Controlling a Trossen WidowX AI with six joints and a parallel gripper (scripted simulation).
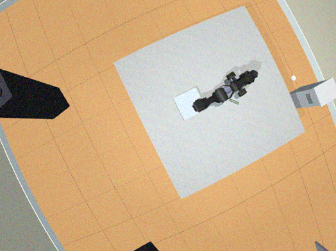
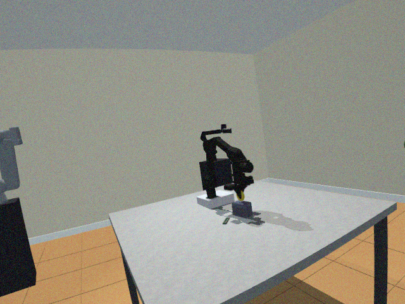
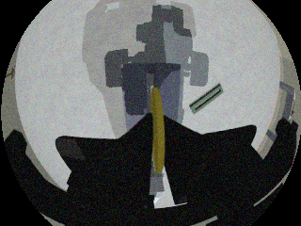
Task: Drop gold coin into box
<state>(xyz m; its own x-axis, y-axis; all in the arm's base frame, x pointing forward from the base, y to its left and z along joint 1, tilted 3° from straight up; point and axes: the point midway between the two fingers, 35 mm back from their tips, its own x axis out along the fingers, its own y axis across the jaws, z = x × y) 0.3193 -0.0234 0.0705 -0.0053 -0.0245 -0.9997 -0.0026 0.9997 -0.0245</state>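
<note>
Pinching the gold coin [image 2: 241,196] [image 3: 158,132] on edge, the tool [image 1: 236,84] [image 2: 240,192] [image 3: 158,120] points down right over the grey box [image 2: 242,208] [image 3: 136,94], and that's 1 coin held upright between 2 dark fingers! Lower rim of the coin just above the lid in the exterior view, or perhaps touching it; whether it has entered the slot, I cannot tell. The box sits on the pale worktop [image 1: 172,67] [image 2: 183,235] [image 3: 56,71], near the white base block [image 1: 183,105] [image 2: 209,202] of the black arm [image 1: 219,94] [image 2: 228,149]. And off to the side, there's the dark-green holder [image 1: 234,101] [image 2: 226,220] [image 3: 206,98], lying apart from the box, its long groove vacant. Shadows of the arm fall across box and worktop alike, darkening part of the lid in the wrist view.
</note>
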